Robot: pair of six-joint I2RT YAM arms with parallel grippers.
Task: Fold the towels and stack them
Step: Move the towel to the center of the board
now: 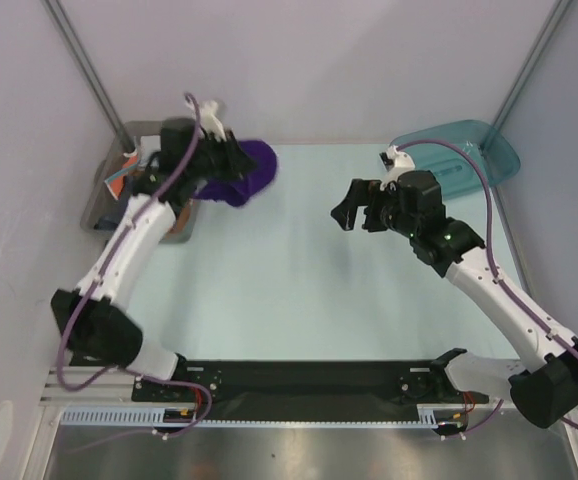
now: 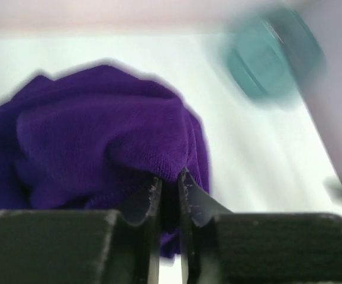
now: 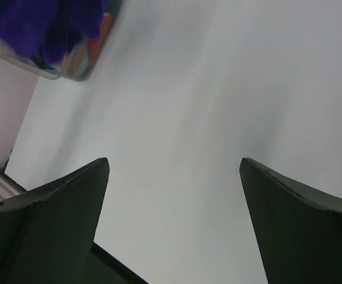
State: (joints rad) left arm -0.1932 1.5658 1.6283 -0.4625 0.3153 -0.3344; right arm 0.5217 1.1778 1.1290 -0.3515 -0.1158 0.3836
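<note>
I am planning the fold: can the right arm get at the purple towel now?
Probably yes: nothing lies on the table between the open right pincer and the purple towel. The left pincer is shut on that towel, though, crowding one side.

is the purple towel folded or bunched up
Bunched up, not folded: the purple towel is a loose rumpled heap with no flat layers, pinched by the left gripper.

Towel (image 1: pixel 249 165) left of centre, just right of the left bin (image 1: pixel 99 200); right bin (image 1: pixel 464 140) far right.
</note>
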